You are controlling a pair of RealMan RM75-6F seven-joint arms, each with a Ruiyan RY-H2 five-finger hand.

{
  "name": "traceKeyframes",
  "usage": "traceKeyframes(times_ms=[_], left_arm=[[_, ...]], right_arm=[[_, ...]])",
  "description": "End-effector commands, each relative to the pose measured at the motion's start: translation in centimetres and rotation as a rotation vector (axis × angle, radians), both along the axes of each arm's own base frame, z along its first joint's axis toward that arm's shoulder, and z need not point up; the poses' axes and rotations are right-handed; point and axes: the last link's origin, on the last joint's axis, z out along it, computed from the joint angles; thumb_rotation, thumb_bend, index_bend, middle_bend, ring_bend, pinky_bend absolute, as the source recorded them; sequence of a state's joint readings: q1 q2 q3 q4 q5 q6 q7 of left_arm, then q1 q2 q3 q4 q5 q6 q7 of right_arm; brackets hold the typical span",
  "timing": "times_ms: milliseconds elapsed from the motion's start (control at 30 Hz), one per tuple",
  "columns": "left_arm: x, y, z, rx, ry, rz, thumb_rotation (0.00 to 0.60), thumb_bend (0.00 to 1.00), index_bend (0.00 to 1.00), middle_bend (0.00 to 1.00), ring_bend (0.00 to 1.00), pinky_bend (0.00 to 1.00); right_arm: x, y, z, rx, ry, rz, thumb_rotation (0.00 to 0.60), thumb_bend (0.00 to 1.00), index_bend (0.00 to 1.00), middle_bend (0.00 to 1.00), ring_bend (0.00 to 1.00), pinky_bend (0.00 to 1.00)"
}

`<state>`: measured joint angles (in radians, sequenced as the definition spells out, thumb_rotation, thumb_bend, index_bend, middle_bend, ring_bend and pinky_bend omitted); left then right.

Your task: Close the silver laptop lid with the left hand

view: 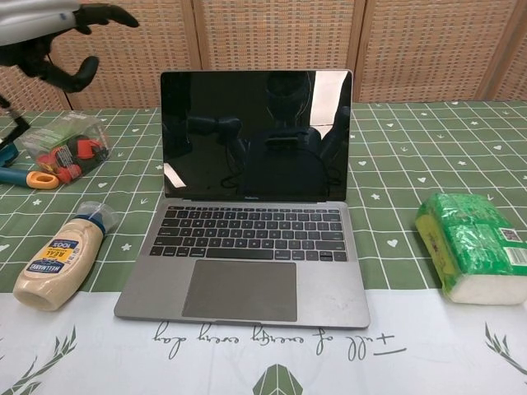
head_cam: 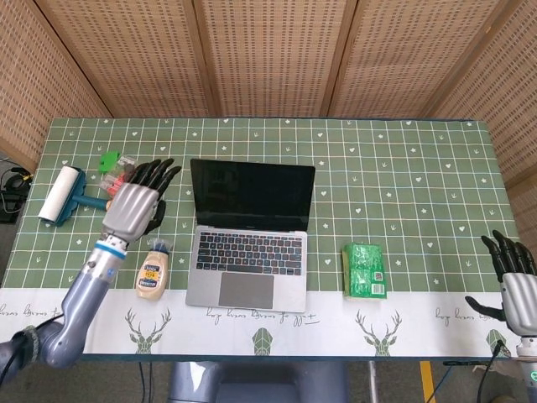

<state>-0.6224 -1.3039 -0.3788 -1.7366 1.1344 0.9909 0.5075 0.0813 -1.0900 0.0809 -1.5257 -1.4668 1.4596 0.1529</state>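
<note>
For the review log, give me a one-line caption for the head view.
Left hand raised, open, left of the open silver laptop; right hand idle at the table edge.

Both views bright, even, diffuse light; shadows soft and short, sitting tight under objects on the worktop. Head view sharp corner to corner, no obvious edge distortion. Chest view sharp on the laptop keyboard; dark screen acts as a mirror, with dim reflections of the rig and pale glare patches at its upper right and lower left. Left hand at chest view's top-left edge is slightly soft, fingers cropped by the frame.
</note>
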Motion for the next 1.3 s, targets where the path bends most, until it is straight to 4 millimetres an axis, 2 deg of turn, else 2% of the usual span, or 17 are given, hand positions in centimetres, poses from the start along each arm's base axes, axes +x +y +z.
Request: traceKeyframes(times_ms=[33, 133, 267, 633, 900, 1067, 1300], left_arm=[[3.8, 3.4, -1.3, -0.049, 0.027, -0.024, 0.6, 0.92, 0.11, 0.0, 0.0, 0.12], [5.8, 5.2, -2.3, -0.098, 0.032, -0.013, 0.6, 0.99, 0.12, 0.0, 0.0, 0.13], [8.2, 7.3, -3.8, -0.171, 0.055, 0.014, 0.6, 1.0, 0.12, 0.0, 0.0, 0.14], [12.2, 10.1, -6.2, -0.244, 0.124, 0.07, 0.6, 1.0, 0.13, 0.0, 0.0, 0.14], [13.7, 10.6, -7.6, -0.275, 0.133, 0.096, 0.6, 1.0, 0.14, 0.0, 0.0, 0.14], [14.1, 10.7, -8.0, -0.277, 0.141, 0.099, 0.6, 1.0, 0.18, 0.01, 0.04, 0.17], [14.4, 10.6, -8.1, -0.27, 0.156, 0.108, 0.6, 1.0, 0.33, 0.2, 0.2, 0.3]], right_arm=[[0.0, 0.0, 0.2, -0.008, -0.004, 0.004, 0.6, 0.02, 0.0, 0.0, 0.0, 0.0], [-0.1, -0.1, 0.4, -0.011, -0.009, 0.0, 0.6, 0.02, 0.0, 0.0, 0.0, 0.0], [-0.4, -0.2, 0.6, -0.014, -0.017, -0.014, 0.6, 0.02, 0.0, 0.0, 0.0, 0.0], [-0.8, -0.3, 1.2, -0.033, -0.031, -0.024, 0.6, 0.02, 0.0, 0.0, 0.0, 0.0], [-0.8, -0.3, 1.5, -0.039, -0.041, -0.023, 0.6, 0.02, 0.0, 0.0, 0.0, 0.0], [-0.8, -0.2, 1.7, -0.046, -0.048, -0.021, 0.6, 0.02, 0.0, 0.0, 0.0, 0.0], [-0.8, -0.1, 1.8, -0.043, -0.052, -0.014, 0.6, 0.02, 0.0, 0.0, 0.0, 0.0]])
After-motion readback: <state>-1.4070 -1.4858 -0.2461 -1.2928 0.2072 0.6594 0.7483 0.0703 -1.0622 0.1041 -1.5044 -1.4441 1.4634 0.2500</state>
